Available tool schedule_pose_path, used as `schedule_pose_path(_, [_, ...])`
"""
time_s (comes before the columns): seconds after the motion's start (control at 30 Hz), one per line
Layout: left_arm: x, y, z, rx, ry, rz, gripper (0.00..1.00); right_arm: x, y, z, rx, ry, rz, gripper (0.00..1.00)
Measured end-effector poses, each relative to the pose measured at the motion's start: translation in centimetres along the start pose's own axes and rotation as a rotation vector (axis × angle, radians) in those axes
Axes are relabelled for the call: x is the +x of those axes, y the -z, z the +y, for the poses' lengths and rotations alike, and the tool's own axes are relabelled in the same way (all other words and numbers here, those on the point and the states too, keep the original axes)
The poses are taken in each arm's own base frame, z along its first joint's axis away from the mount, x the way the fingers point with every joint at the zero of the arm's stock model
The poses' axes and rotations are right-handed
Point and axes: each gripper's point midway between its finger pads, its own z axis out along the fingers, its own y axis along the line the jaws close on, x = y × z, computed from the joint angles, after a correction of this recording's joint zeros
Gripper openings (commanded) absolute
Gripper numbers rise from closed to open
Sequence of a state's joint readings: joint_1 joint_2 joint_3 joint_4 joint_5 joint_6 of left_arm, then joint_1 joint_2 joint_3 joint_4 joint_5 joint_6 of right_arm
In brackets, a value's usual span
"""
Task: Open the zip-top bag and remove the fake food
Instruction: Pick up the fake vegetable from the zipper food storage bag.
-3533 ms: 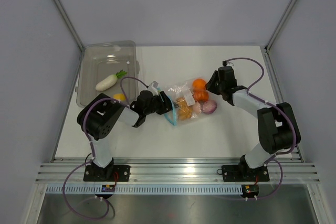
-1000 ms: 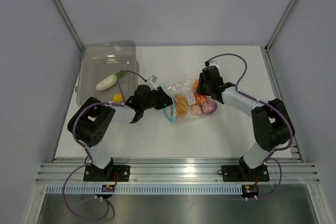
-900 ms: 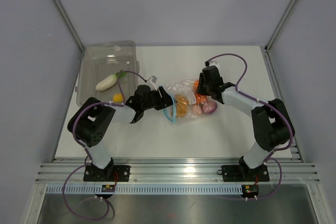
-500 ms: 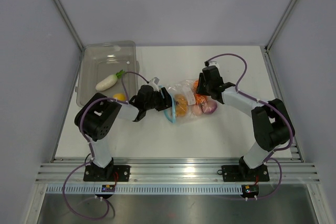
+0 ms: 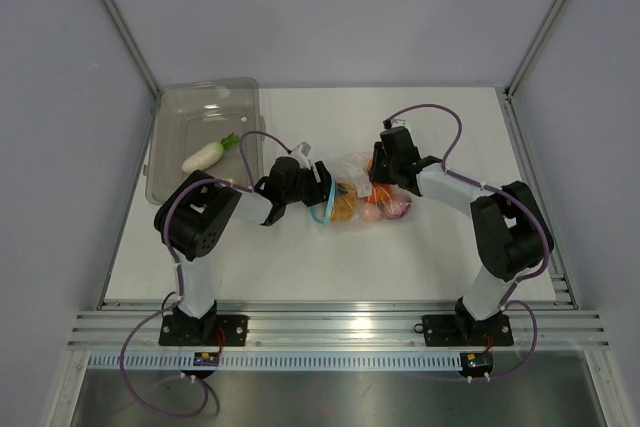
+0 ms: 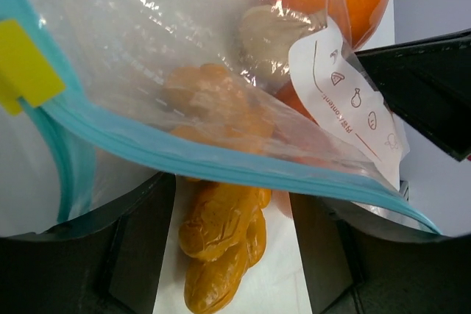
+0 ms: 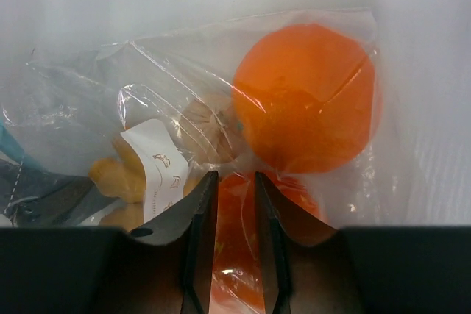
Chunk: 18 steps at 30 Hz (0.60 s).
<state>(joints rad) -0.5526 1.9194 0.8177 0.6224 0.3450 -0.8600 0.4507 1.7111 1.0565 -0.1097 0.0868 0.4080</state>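
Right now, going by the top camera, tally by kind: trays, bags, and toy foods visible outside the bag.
tray: 1
zip-top bag: 1
toy food visible outside the bag: 2, the white radish and a partly hidden yellow one lying in the tray
Total: 4
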Motion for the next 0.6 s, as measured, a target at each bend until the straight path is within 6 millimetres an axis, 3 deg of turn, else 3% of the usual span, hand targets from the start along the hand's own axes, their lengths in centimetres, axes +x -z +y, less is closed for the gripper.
schedule_pose_path(0.3, [-0.3,-1.0,-0.2,0.014,-0.009,0.0,0.59,1.3,-0.8,1.6,-0.038,0.025,0.042,0.31])
schedule_pose_path(0.47, [-0.2,-1.0,0.3,-0.007,-0.018,0.004,0.36,1.5,-0.7,2.0,-0.059,0.025,0.052,0.29])
schedule_pose_path(0.6, [-0.4,-1.0,0.5,-0.016,-0.028,-0.006,0.24,1.5,-0.7,2.1,-0.062,0.025,0.053,0.29])
